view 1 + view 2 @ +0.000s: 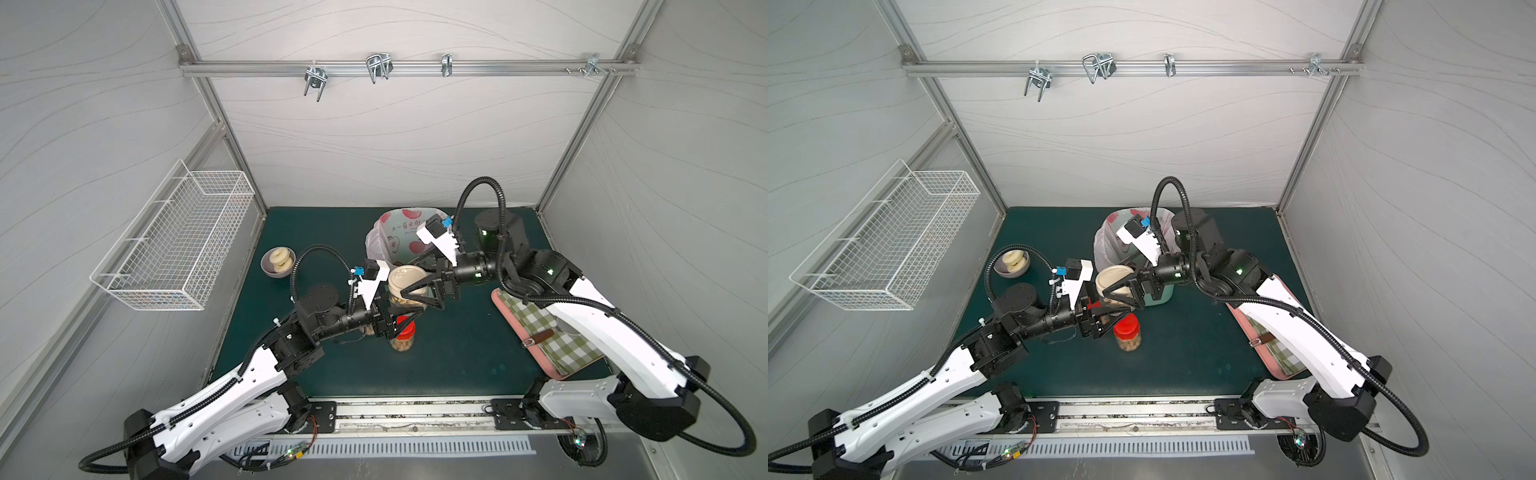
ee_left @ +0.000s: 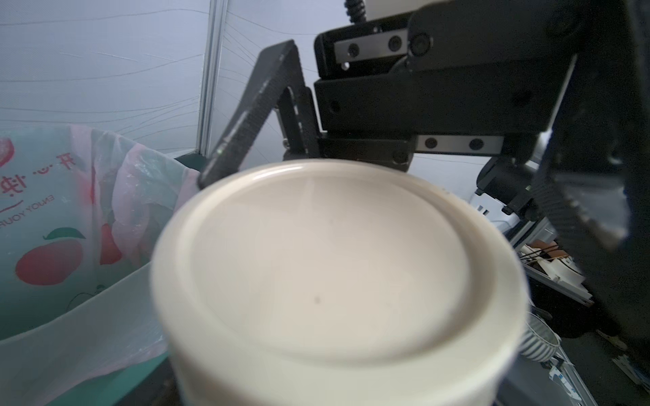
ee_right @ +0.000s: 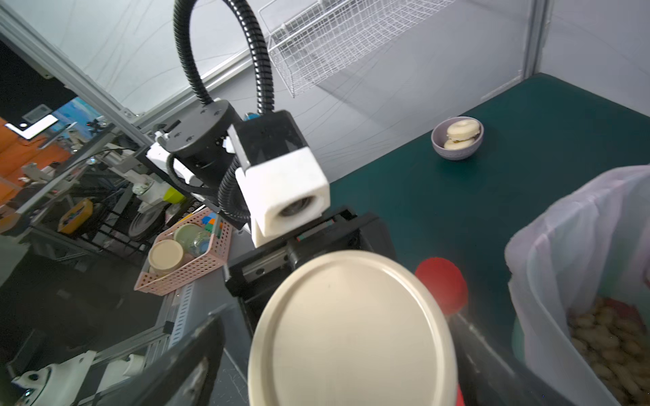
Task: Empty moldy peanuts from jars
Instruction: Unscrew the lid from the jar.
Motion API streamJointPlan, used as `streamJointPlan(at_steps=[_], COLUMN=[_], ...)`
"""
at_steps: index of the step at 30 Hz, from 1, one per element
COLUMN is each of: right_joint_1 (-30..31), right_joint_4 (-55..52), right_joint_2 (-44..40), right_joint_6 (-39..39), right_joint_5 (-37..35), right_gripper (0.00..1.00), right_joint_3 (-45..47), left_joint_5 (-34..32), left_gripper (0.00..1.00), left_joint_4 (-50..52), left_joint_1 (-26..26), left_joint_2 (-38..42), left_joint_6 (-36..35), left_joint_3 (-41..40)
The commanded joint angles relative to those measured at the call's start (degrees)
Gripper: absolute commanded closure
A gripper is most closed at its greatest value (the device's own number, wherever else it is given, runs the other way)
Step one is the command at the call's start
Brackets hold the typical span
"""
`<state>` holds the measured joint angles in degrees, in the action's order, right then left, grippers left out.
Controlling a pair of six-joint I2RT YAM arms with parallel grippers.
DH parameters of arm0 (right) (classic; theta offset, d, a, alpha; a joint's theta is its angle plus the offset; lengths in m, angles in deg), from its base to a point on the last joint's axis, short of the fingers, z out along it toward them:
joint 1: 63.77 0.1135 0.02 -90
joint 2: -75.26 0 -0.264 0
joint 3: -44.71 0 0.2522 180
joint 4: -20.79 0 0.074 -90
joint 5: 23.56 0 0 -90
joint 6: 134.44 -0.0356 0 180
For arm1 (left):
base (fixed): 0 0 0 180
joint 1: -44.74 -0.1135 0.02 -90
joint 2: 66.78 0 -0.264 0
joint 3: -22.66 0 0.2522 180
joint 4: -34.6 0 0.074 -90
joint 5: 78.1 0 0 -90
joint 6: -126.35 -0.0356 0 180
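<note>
Only the right wrist view looks down into the pink bag [image 3: 562,228], where moldy peanuts [image 3: 608,341] lie in a heap. In both top views the left gripper [image 1: 399,320] grips the squat jar [image 1: 411,300], held up just beside the bin [image 1: 1163,296]. The right gripper [image 1: 409,277] is spread wide, with a finger on each side of the beige lid [image 2: 330,267]. The squat jar stands straight up, lid on top. A red-lid jar [image 1: 1127,332] stands upright on the green mat [image 1: 1183,365]. In a top view the left gripper hides part of it. A bowl [image 3: 457,139] of ring pastries sits well apart.
</note>
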<state>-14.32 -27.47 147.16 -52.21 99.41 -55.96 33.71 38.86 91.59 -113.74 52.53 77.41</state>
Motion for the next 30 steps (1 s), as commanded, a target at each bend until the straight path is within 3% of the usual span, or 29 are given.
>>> streamJointPlan(at_steps=[1, 13, 25, 30], right_joint_1=[-0.29, 1.44, 6.78, 9.7], right_joint_4=[-2.54, 0.9, 1.93, 0.47], right_joint_2=[-2.48, -11.84, -9.79, -8.1], right_joint_6=[-2.36, -7.07, -6.77, -4.91], right_joint_5=[-7.05, -11.87, -18.37, -25.99], right_gripper=[0.01, 0.01, 0.01, 0.01], right_joint_3=[1.25, 7.53, 6.39, 5.06], left_joint_5=[-1.71, -2.69, -2.82, -2.91], left_gripper=[1.0, 1.0, 1.0, 1.0], left_joint_4=[-4.31, -4.12, -4.29, -4.46], left_joint_1=[-0.31, -0.34, -0.28, -0.35], left_joint_2=[0.73, -0.21, -1.46, -2.3], left_joint_6=[-0.98, -1.42, -1.6, -1.74], left_joint_3=[0.95, 1.02, 1.28, 1.28])
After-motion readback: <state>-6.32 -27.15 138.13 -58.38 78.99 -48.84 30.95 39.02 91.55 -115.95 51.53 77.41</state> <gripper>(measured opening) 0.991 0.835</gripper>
